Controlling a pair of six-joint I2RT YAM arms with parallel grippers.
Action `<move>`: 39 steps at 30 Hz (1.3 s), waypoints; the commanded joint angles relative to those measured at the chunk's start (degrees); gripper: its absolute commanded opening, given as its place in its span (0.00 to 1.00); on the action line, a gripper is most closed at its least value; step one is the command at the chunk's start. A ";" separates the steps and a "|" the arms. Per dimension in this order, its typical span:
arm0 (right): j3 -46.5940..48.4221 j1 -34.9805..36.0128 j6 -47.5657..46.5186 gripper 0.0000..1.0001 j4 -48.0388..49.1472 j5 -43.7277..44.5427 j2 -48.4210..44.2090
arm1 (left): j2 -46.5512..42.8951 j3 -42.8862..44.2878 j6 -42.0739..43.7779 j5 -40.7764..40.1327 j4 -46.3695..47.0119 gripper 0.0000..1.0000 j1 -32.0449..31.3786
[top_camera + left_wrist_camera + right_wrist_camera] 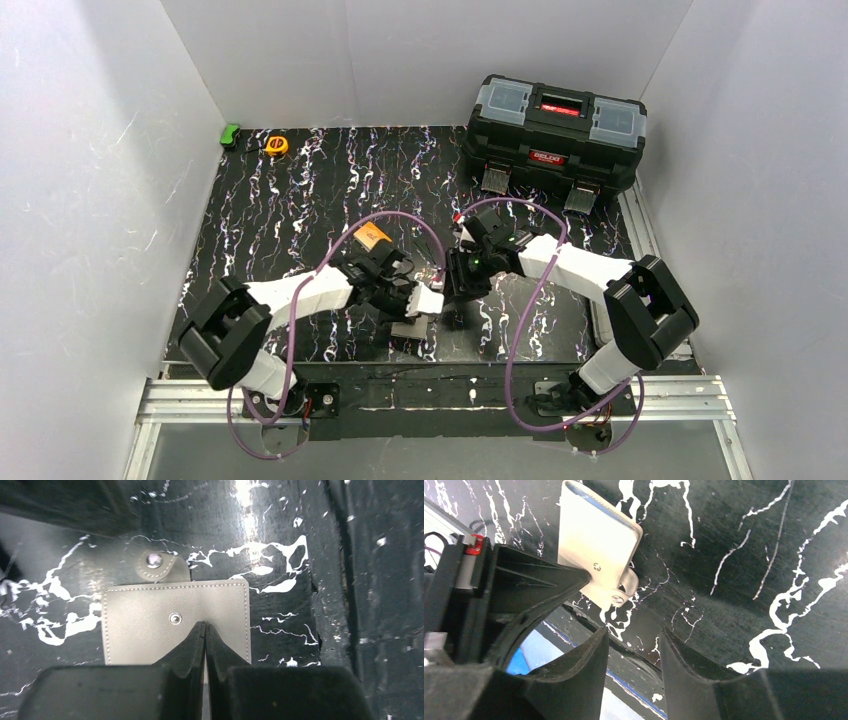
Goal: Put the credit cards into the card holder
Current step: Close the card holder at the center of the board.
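The card holder (150, 625) lies closed and flat on the black, white-streaked surface (280, 520). Its snap tab (159, 565) is unfastened and sticks out past its right edge. The left pincer (205, 626) is pressed together, with its tips over the card holder's face just beside the small stud. I cannot tell whether a thin flap is caught between them. The right pincer (634, 632) hangs just to the right of the card holder. Its jaws are spread, with only bare surface showing in the gap. An orange block (372, 237) lies a little beyond the card holder, to its left. A black toolbox (555, 130) stands well beyond the card holder to its right. A yellow tape measure (276, 145) sits well beyond the card holder to its left.
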 commanded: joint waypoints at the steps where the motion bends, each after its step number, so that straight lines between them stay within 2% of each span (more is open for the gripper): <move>1: -1.29 -1.14 1.82 0.45 -2.36 2.03 -1.19 | 5.54 3.11 3.46 -8.73 -2.11 0.00 -4.68; 7: -3.35 -4.56 2.66 0.38 -4.35 5.46 -4.58 | 9.67 6.38 1.93 -11.71 -4.30 0.00 -7.41; 12: -4.54 -9.68 3.85 0.19 -7.28 8.48 -5.37 | 8.99 9.65 -4.00 -12.04 -6.85 0.00 -8.24; 15: -4.21 -11.20 4.82 0.16 -10.86 14.74 -5.03 | 7.83 13.96 -9.53 -13.34 -9.59 0.00 -8.09; 17: -3.28 -11.38 5.42 0.03 -14.05 19.87 -4.30 | 7.14 17.98 -13.04 -13.89 -12.28 0.00 -7.88; 19: -2.07 -11.40 6.59 0.01 -16.73 24.73 -3.94 | 6.78 22.86 -16.72 -14.62 -15.56 0.00 -7.36; 20: -1.68 -11.40 7.18 0.01 -17.59 26.34 -4.32 | 6.75 25.29 -17.78 -15.30 -17.42 0.03 -7.12; 24: -1.92 -11.40 8.10 0.01 -17.40 26.97 -6.99 | 6.11 34.72 -22.31 -17.99 -24.52 0.42 -3.11; 26: -1.75 -11.63 9.08 0.01 -17.53 24.23 -6.66 | 6.08 40.17 -22.33 -18.70 -29.52 0.51 -0.01; 27: -1.51 -12.03 8.34 0.01 -17.51 20.56 -5.69 | 6.09 42.38 -22.31 -17.01 -32.82 0.62 2.16; 28: -1.31 -12.50 6.82 0.01 -17.31 15.82 -4.51 | 6.05 44.53 -22.43 -14.88 -35.51 0.87 5.09; 29: -1.08 -12.69 5.98 0.01 -17.28 12.63 -3.72 | 6.17 46.20 -22.92 -12.89 -38.03 0.98 7.93; 30: -1.21 -12.24 5.94 0.01 -16.98 12.00 -4.11 | 6.33 47.42 -23.42 -11.65 -40.10 0.98 10.94; 31: -1.12 -11.20 6.28 0.13 -16.77 13.67 -5.20 | 6.40 48.26 -23.81 -11.11 -41.85 0.98 13.50; 33: 0.43 -8.83 7.23 0.66 -18.24 18.53 -7.23 | 6.35 48.14 -25.13 -9.88 -42.71 0.98 17.99; 34: 2.13 -7.64 7.49 0.78 -19.87 20.52 -7.40 | 6.30 47.44 -25.79 -9.72 -42.48 0.98 19.67; 36: 5.06 -4.62 7.49 0.84 -21.72 20.92 -7.15 | 6.35 45.47 -26.56 -8.75 -42.77 0.98 21.89; 39: 8.89 -0.56 8.50 0.83 -21.66 20.83 -5.74 | 8.18 41.81 -25.17 -9.69 -45.34 0.98 22.21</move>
